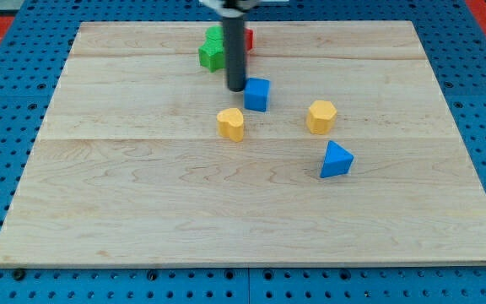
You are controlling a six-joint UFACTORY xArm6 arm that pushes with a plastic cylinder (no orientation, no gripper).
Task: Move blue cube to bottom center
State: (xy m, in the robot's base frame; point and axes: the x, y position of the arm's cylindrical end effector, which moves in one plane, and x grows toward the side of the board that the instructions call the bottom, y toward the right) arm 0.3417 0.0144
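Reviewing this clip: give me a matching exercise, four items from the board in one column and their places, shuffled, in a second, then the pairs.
Items
1. blue cube
2. blue triangle block
3. green block
4. my tip

Places
A. furthest toward the view's right and bottom
B. nearest the view's top, behind the rod
C. just left of the cube, close against it
D. between the two yellow blocks, slightly above them

Pairs: 1-D, 2-A, 3-B, 4-C

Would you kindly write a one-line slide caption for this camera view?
My tip sits just left of the blue cube, above two yellow blocks on the wooden board.
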